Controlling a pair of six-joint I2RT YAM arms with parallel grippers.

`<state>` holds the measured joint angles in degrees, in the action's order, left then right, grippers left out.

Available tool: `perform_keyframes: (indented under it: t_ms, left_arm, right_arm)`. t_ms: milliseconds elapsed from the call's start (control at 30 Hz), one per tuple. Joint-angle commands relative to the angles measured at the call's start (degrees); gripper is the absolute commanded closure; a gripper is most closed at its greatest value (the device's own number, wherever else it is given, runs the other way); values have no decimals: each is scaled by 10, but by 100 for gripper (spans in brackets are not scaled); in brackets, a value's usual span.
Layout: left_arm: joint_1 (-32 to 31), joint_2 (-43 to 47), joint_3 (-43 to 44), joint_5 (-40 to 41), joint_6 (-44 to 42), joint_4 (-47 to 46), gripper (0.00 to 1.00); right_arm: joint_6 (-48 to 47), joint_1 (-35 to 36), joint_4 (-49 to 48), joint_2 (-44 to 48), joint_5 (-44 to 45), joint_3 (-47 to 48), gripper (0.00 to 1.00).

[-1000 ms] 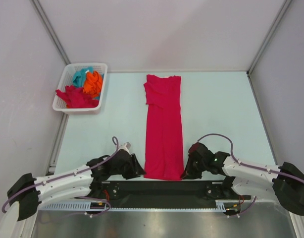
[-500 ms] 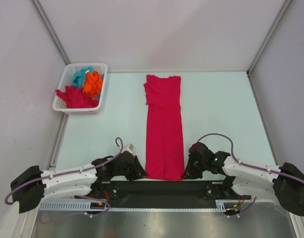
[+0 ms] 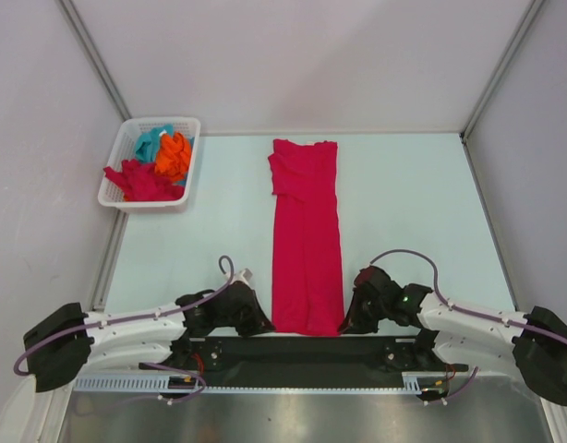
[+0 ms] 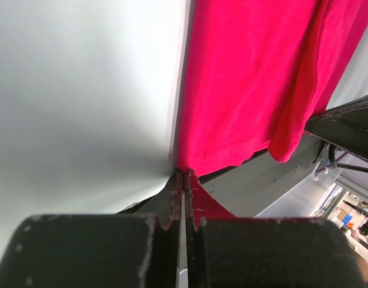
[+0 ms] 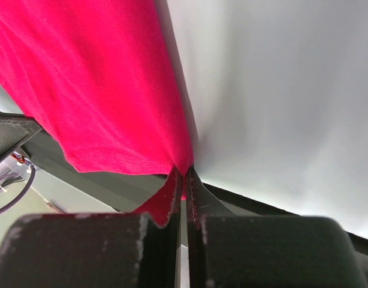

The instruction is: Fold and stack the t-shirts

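Note:
A crimson t-shirt [image 3: 307,240], folded lengthwise into a long narrow strip, lies flat down the middle of the table, with its hem at the near edge. My left gripper [image 3: 265,325] is shut on the hem's near-left corner. In the left wrist view the gripper [image 4: 184,177] has its tips pinched together right where the red t-shirt [image 4: 250,78] ends. My right gripper [image 3: 343,325] is shut on the near-right corner. The right wrist view shows a sliver of the t-shirt [image 5: 100,78] caught between the tips of that gripper [image 5: 184,174].
A white lattice basket [image 3: 113,197] stands at the far left. It holds a teal shirt [image 3: 150,143], an orange shirt [image 3: 175,155] and a crimson shirt [image 3: 140,180] that spills over its rim. The black base rail [image 3: 302,351] runs along the near edge just behind the hem.
My left gripper slid right to the hem's near-left corner and closed on it. The right gripper stayed shut on its corner, and the shirt has not moved.

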<state>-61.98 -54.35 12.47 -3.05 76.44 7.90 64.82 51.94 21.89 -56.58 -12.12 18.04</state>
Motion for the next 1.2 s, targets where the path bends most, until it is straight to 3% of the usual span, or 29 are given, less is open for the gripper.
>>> perform_keyframes:
  t_ms: [0,233,333,533,767,1167]
  left_arm:
    - [-6,42,18,25,-8,55,100]
    - [-6,29,57,30,-39,72,100]
    - [-6,31,93,67,-64,94,100]
    - [20,19,207,143,-177,160,100]
    - [140,-26,264,120,-304,100,100]
    - [240,-144,338,100,-399,9,100]
  right_arm:
    - [1,2,31,6,39,-20,100]
    - [-2,-1,27,10,39,16,100]
    - [-19,-9,41,13,40,47,100]
    - [-105,-88,57,9,20,110,100]
    - [-224,-205,37,-57,-15,234,100]
    - [-321,-311,-38,-248,-98,362,100]
